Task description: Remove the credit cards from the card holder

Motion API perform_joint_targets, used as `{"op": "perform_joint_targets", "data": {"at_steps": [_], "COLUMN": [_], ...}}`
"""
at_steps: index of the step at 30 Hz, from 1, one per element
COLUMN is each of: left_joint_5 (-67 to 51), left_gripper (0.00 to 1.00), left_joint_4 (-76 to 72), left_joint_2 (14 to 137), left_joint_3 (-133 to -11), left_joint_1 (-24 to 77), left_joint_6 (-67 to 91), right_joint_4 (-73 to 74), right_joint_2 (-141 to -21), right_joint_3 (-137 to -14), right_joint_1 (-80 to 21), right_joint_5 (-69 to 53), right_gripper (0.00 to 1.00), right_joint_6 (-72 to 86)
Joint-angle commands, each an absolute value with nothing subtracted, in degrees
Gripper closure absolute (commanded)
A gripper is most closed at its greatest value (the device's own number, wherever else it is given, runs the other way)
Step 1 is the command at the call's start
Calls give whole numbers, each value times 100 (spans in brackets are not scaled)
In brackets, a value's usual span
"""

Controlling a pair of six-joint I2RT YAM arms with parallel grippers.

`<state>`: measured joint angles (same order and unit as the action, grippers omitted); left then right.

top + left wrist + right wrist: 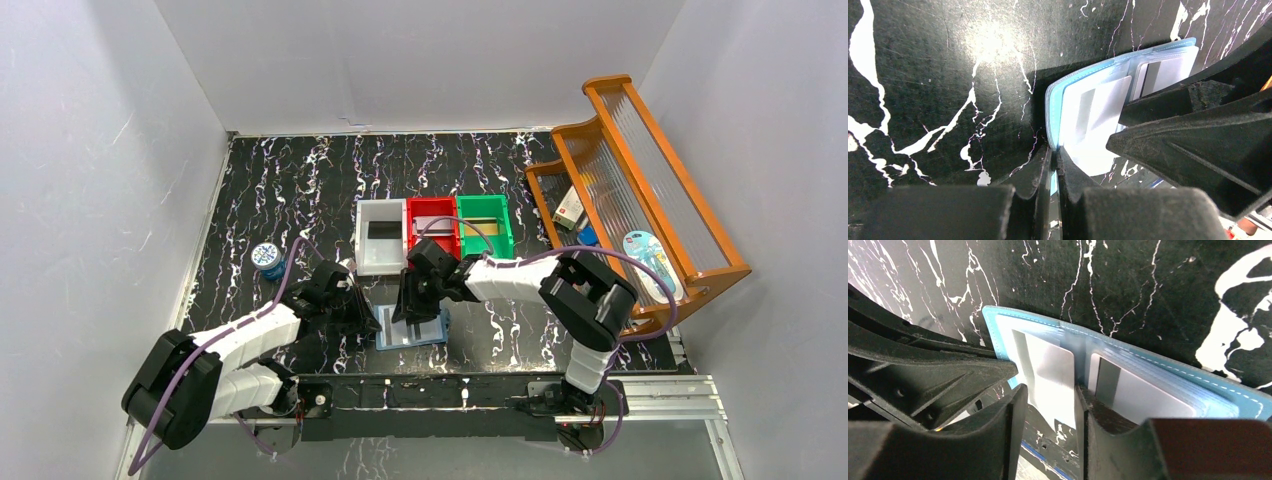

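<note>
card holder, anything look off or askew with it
One pale grey card sits inside its pocket in the open card holder, between the right gripper's jaws. The left gripper pinches the holder's edge, which looks bent upward. No damage shows.

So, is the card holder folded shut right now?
No, the card holder lies open, a grey card showing in its clear pocket.
</note>
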<state>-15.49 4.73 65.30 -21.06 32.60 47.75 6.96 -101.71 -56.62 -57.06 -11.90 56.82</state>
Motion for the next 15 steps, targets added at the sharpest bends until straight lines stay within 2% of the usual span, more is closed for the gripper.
{"op": "perform_joint_targets", "data": {"at_steps": [1, 9, 15], "left_joint_5": [-1126, -1129, -1123], "left_gripper": [100, 100, 100], "left_joint_4": [1195, 1126, 1147], "left_joint_2": [6640, 6721, 6670], "left_joint_3": [-1910, -1880, -1870], "left_joint_1": [3271, 3270, 3274], "left_joint_6": [4570, 4579, 4580], "right_joint_4": [-263, -1387, -1647], "right_joint_2": [-10013, -9688, -9608], "right_joint_3": [-5362, -4769, -4639], "right_joint_1": [-5745, -5561, -5541], "right_joint_5": [-1581, -2054, -2074], "right_gripper": [56, 73, 84], "right_joint_6": [5958, 6300, 6343]}}
